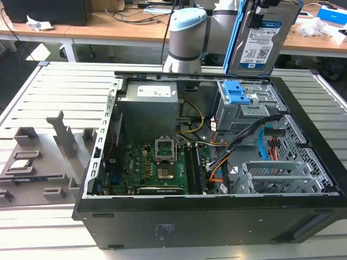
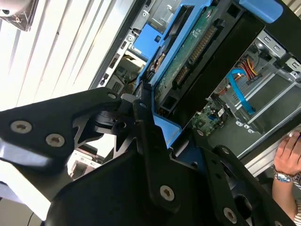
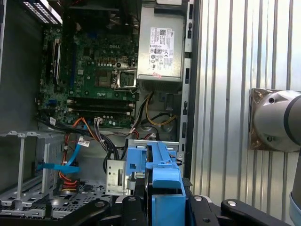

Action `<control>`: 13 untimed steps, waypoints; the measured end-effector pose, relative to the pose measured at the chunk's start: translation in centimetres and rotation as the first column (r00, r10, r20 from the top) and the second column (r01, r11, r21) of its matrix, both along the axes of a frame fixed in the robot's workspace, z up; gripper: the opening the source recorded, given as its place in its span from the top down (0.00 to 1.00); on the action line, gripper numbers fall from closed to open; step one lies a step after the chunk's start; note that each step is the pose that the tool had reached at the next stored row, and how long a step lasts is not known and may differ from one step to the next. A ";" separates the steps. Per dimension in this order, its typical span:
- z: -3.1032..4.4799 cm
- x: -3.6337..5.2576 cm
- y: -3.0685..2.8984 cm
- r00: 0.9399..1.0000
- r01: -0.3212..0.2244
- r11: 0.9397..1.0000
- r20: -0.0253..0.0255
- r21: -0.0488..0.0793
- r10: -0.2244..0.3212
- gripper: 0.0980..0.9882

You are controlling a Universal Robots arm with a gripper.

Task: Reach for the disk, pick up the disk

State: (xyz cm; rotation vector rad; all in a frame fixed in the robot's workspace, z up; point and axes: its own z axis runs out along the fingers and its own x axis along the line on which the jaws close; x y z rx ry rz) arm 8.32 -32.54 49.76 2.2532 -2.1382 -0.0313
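1. Broadly, a slatted metal table carries the open case, which lies on its side.
2. Behind the case, at its far edge, stands the arm.
3. Inside the case lies the board. Toward the exterior view's right sits the bay, with cables running just beside it.
4. The disk hangs upright in the air with its label facing the exterior camera. It is above the case's far corner on the exterior view's right, and apart from the bay. By this, the lift looks done or nearly so.
5. In the second wrist view the gripper has its black fingers set against the disk's blue frame from either side. Nothing else bears the disk, so I judge the jaws clenched on it.
6. To do this step well, hold by the frame's edges and not by the green circuit side. Grip firmly but without crushing, since the plastic may flex and the disk looks dense. Carry it upright and steady, well clear of the cables and the case's rim.
7. A person's hand rests near the case's edge, so slow, steady motion is wise.
8. A small blue clip sits on the bay. It is not the disk.
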 end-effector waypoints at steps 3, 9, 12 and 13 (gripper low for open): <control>0.00 0.04 0.00 1.000 0.000 1.000 0.000 0.000 0.000 0.70; 0.00 0.04 -0.80 1.000 0.000 1.000 0.000 0.000 0.000 0.70; -0.01 0.04 -0.92 1.000 0.000 1.000 0.000 0.000 0.000 0.70; -0.01 0.04 -0.94 1.000 0.000 1.000 0.000 0.000 0.000 0.70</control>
